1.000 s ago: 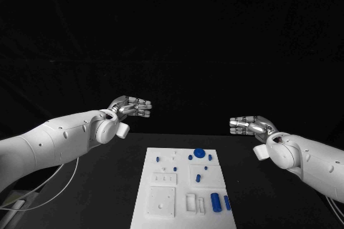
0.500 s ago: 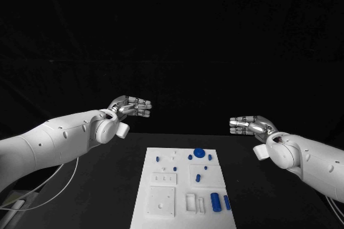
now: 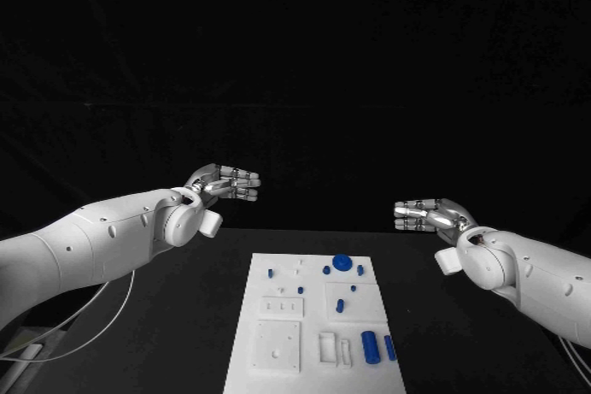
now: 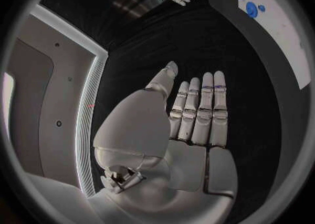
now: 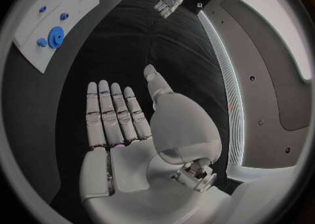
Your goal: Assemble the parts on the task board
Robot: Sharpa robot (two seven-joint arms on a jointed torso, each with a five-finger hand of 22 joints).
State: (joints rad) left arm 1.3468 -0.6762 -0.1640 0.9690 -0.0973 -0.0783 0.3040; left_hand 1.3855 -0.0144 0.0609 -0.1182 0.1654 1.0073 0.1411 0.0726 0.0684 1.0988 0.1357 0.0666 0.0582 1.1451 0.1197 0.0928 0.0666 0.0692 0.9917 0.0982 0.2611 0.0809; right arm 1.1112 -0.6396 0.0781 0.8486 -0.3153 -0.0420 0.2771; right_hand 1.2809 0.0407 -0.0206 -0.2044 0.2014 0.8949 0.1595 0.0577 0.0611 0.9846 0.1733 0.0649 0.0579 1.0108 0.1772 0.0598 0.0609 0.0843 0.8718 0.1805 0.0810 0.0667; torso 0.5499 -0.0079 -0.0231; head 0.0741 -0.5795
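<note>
The white task board lies in the middle of the black table, with small blue parts on it: a round blue knob at its far end and a blue cylinder near its front right. My left hand hovers above and beyond the board's far left corner, fingers straight and side by side, holding nothing. My right hand hovers off the board's far right, its fingers also flat and empty. The board and the knob appear in the wrist views too.
White recessed blocks and slots stand on the board's near half. Black table surrounds the board on both sides. A pale cable hangs under my left arm.
</note>
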